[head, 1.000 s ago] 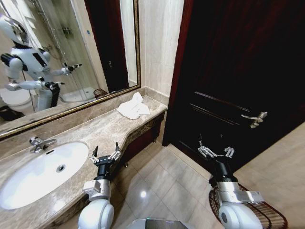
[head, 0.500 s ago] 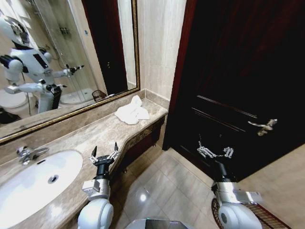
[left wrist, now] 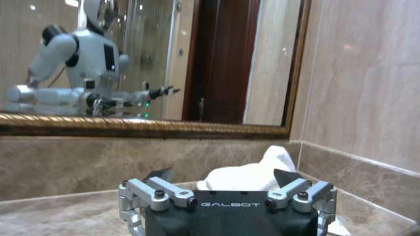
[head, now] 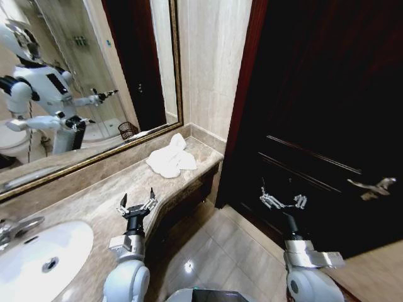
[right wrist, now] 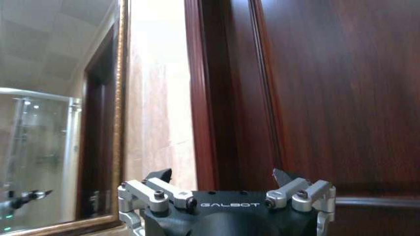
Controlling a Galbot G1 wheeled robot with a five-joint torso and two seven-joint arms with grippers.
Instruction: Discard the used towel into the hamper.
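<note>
Hovering wide open and empty, left gripper [head: 136, 202] near towel [head: 170, 158], right gripper [head: 281, 200] likewise splayed

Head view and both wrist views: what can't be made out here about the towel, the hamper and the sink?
- Towel: in the left wrist view the left hand covers its lower part.
- Hamper: the real one is out of frame; a small dark basket shows as a mirror reflection, too small for detail.
- Sink: cut off by the head view's left and bottom edges.
- Right hand: open, facing the dark door.
</note>
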